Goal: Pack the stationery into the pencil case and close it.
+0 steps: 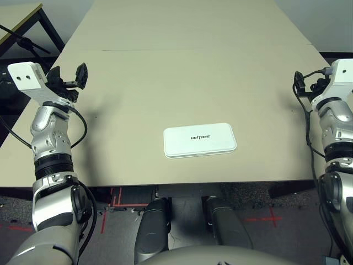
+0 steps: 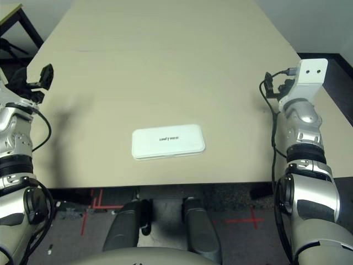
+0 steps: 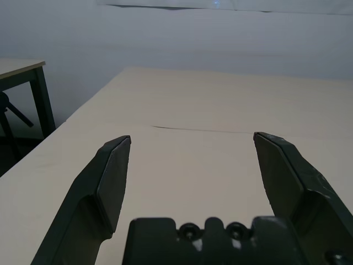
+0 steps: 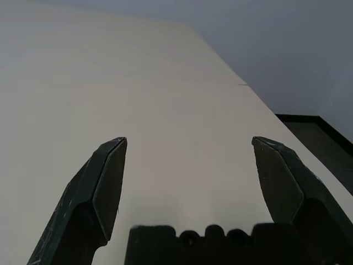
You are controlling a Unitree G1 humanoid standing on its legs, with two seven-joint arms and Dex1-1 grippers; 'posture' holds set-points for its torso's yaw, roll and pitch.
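Observation:
The white pencil case (image 1: 199, 140) lies shut and flat near the table's front edge, its dark UNITREE print facing up. The stationery is out of view. My left gripper (image 1: 69, 77) is raised over the table's left side, far from the case, open with nothing between its fingers (image 3: 113, 179). My right gripper (image 2: 271, 85) is held up at the right edge of the table, also open and empty, its fingers (image 4: 105, 185) spread wide above bare tabletop.
The beige table (image 1: 182, 72) stretches far back, with a thin seam line across it. A second table with dark legs (image 1: 22, 27) stands at the far left. The floor below the front edge shows red tape marks (image 1: 118, 199).

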